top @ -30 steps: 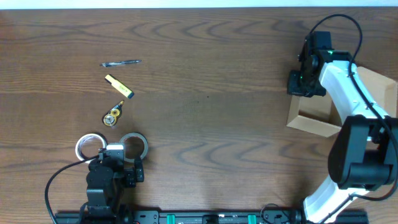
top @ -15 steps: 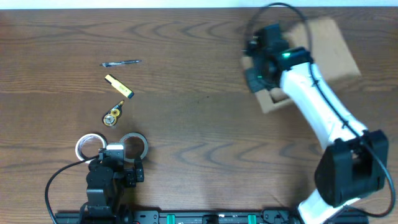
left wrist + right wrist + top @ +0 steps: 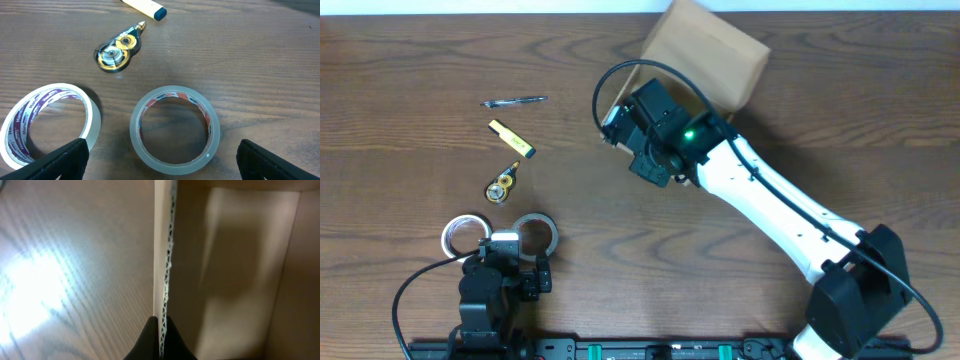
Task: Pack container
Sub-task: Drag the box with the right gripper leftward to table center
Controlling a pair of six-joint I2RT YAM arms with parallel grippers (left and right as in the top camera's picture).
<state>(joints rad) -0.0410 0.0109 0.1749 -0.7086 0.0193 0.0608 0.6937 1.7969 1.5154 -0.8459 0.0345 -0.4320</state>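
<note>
The tan cardboard container [image 3: 705,50] is held up above the top middle of the table, its flap lid open. My right gripper [image 3: 625,125] is shut on its left wall; in the right wrist view the fingers [image 3: 161,340] pinch the corrugated wall edge [image 3: 164,255]. My left gripper [image 3: 510,262] rests open at the front left. In the left wrist view its fingertips [image 3: 67,157] flank a clear tape roll [image 3: 175,129], with a white tape roll [image 3: 47,120] to the left. A correction tape dispenser [image 3: 502,185], a yellow marker [image 3: 511,139] and a pen [image 3: 515,101] lie on the left.
The wooden table's far edge [image 3: 520,8] runs along the top. The right arm [image 3: 790,215] stretches diagonally from the front right across the table's middle. The two tape rolls [image 3: 535,232] lie just ahead of the left gripper.
My right gripper has lifted the container and carried it from the right edge leftward over the table to the top middle, turning it. The left arm and the small items have not moved.
</note>
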